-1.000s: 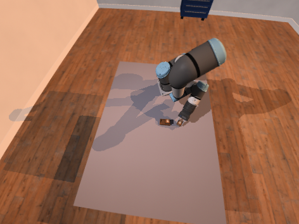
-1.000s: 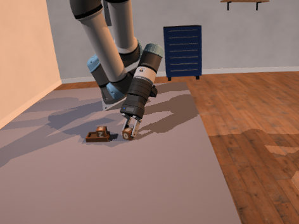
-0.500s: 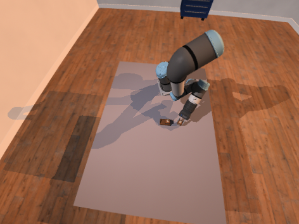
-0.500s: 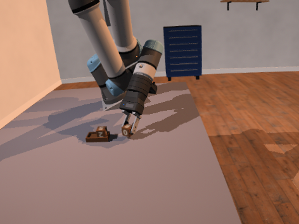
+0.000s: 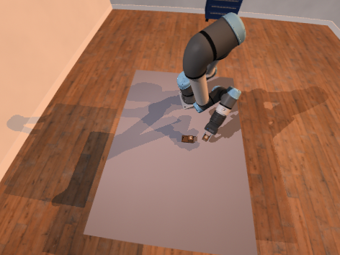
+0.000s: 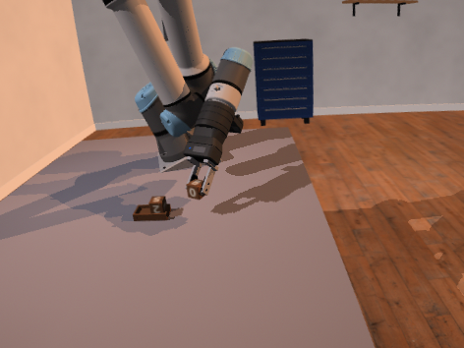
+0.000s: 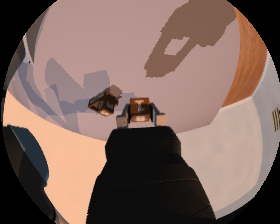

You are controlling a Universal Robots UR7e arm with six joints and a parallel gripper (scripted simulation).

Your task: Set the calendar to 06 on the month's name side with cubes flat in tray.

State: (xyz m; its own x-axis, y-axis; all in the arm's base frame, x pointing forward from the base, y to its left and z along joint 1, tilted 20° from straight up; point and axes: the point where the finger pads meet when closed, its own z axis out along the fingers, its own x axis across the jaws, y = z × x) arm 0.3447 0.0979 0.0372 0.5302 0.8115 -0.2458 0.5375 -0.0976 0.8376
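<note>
The brown tray [image 5: 184,139] [image 6: 140,217] stands on the grey mat. One wooden cube [image 5: 191,138] [image 6: 157,205] sits in its right part; a pale mark like a 2 faces the exterior view, and its upright sense is unclear. The left part of the tray is empty. My gripper [image 5: 206,136] [image 6: 199,188] [image 7: 141,118] is shut on the other cube [image 5: 205,137] [image 6: 193,191] [image 7: 140,107], to the right of the tray and above the mat. Arm and held cube are tilted. A 0 on the cube faces the exterior view. The month's name cannot be read.
The grey mat [image 5: 173,191] [image 6: 187,281] lies under tray and arm, with wooden floor [image 5: 281,184] [image 6: 393,163] around it. A blue drawer cabinet [image 5: 226,1] [image 6: 283,80] stands behind the arm, and a wall shelf [image 6: 379,1] hangs at the back right.
</note>
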